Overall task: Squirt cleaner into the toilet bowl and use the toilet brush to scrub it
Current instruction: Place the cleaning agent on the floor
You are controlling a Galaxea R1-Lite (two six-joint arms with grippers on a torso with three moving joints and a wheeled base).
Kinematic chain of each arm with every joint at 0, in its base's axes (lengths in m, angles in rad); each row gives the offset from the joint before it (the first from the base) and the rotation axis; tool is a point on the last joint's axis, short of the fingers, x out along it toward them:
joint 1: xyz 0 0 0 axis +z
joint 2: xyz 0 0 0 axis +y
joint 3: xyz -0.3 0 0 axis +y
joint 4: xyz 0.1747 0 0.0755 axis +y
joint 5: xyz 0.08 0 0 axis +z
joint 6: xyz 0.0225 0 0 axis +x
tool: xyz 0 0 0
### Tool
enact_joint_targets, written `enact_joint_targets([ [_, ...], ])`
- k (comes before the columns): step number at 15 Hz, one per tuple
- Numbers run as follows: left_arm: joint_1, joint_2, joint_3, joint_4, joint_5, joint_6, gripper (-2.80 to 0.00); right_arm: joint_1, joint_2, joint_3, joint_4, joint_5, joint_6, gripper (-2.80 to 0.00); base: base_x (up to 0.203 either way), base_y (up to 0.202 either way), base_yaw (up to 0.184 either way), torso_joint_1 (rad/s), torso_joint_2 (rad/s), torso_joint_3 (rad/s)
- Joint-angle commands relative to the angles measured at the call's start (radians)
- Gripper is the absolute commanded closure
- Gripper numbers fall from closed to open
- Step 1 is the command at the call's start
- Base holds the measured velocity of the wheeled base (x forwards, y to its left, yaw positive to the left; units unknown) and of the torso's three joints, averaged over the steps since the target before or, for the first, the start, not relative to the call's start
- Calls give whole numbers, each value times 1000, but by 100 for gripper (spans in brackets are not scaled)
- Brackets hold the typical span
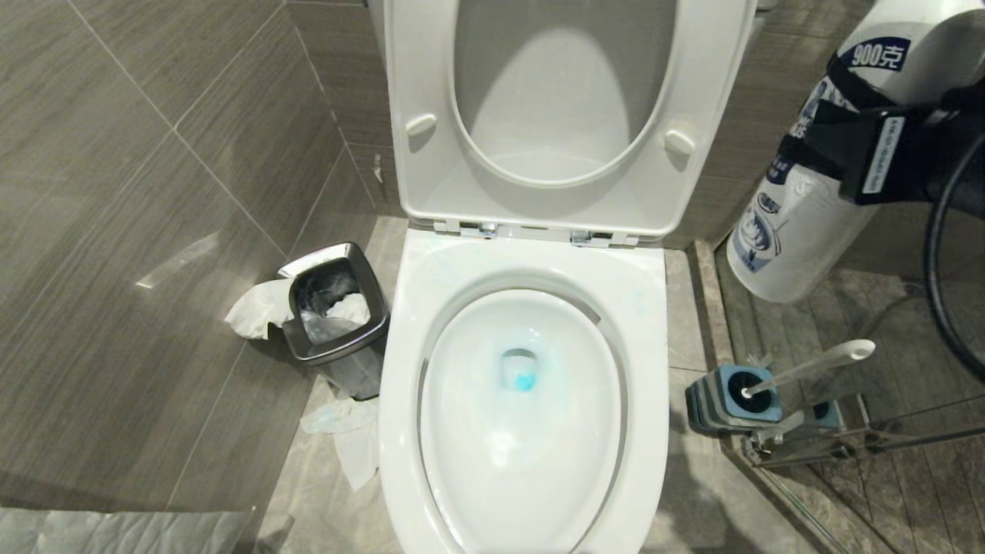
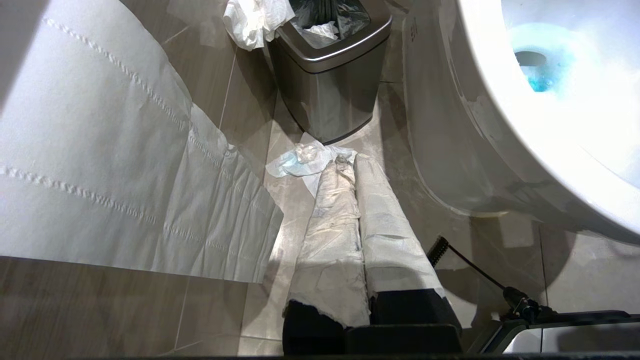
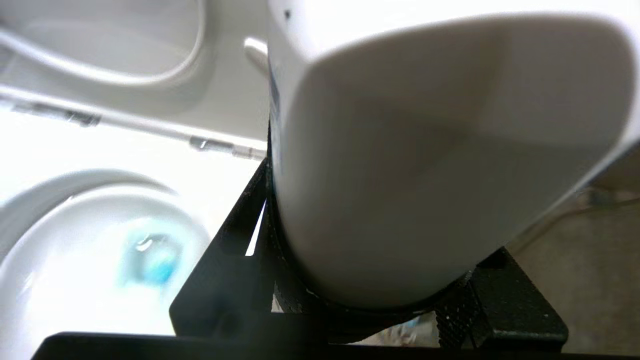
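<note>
Bowl: the white toilet bowl (image 1: 531,431) fills the middle of the head view, seat and lid (image 1: 565,115) raised against the far wall.
Cleaner: pale blue liquid (image 1: 522,377) pools at the drain and tints the water around it; faint blue streaks run down the near slope of the porcelain.
Bottle: a white bottle (image 1: 808,192) with blue label print hangs in the air to the right of the bowl, far side, tilted.
Right gripper: the right gripper (image 1: 862,150) has its black fingers clamped around the bottle's middle, about half spread; the right wrist view shows the bottle's base filling the frame between the fingers.
Left gripper: the left gripper (image 2: 357,200) hangs low to the left of the bowl, its fingers wrapped in white paper, pressed together and holding nothing.
Brush: the brush (image 1: 808,368) stands in its blue-and-grey holder (image 1: 727,400) on the floor just right of the bowl, white handle leaning right.
Bin: a steel bin (image 1: 332,312) sits left of the bowl, tissue (image 1: 258,308) over its rim and more on the floor beside it.
</note>
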Motion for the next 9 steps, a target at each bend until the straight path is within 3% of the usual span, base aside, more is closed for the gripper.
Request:
enact_joint_targets([
  [1,0,0,3,0,0,0,0,-48,-72,-13,96,90,32,0,0,0,0,0,0,0],
  [4,0,0,3,0,0,0,0,-146,-132,12,168,210,38,0,0,0,0,0,0,0],
  [9,0,0,3,0,0,0,0,-353,-147,54,170,358,41,0,0,0,0,0,0,0],
])
